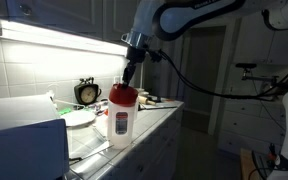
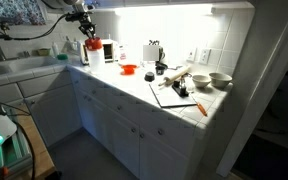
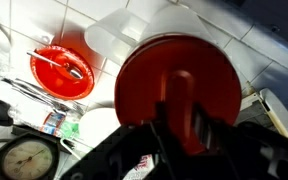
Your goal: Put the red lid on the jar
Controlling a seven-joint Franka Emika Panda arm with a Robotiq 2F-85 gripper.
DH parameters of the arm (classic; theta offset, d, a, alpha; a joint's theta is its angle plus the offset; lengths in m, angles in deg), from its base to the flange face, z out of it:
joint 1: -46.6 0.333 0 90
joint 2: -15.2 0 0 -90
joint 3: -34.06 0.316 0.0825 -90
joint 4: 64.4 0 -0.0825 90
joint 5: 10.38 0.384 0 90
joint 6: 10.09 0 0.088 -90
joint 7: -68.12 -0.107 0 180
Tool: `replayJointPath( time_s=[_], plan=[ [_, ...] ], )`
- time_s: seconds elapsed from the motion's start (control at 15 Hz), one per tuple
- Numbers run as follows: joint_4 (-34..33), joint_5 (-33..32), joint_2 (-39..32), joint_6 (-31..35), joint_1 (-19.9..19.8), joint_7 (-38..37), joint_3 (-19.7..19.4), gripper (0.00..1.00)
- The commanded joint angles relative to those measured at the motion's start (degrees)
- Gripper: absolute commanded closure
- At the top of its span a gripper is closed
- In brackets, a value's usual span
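Jar (image 1: 122,120) is standing on the bench (image 1: 159,122), lid (image 1: 122,93) sitting on top of it. In an exterior view clock (image 1: 87,92) is standing left of the jar by the wall, plate (image 1: 79,118) lying just near of the clock. In an exterior view small dish (image 2: 129,69) is lying right of the jar, cutting board (image 2: 179,98) further right, bowl (image 2: 220,79) sitting beyond the board at the right end.

Upright whitish jar (image 1: 122,122); red lid (image 1: 122,94) on top.
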Motion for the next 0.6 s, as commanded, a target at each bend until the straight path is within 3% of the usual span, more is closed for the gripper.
replayJointPath(
  time_s=[0.0,0.53],
  plan=[
    [-4.3,-1.9,-3.5,-3.1,0.7,-2.6,-0.1,0.92],
    [-10.1,-1.0,-6.9,-8.8,1.3,-3.8,-0.3,0.92]
  ],
)
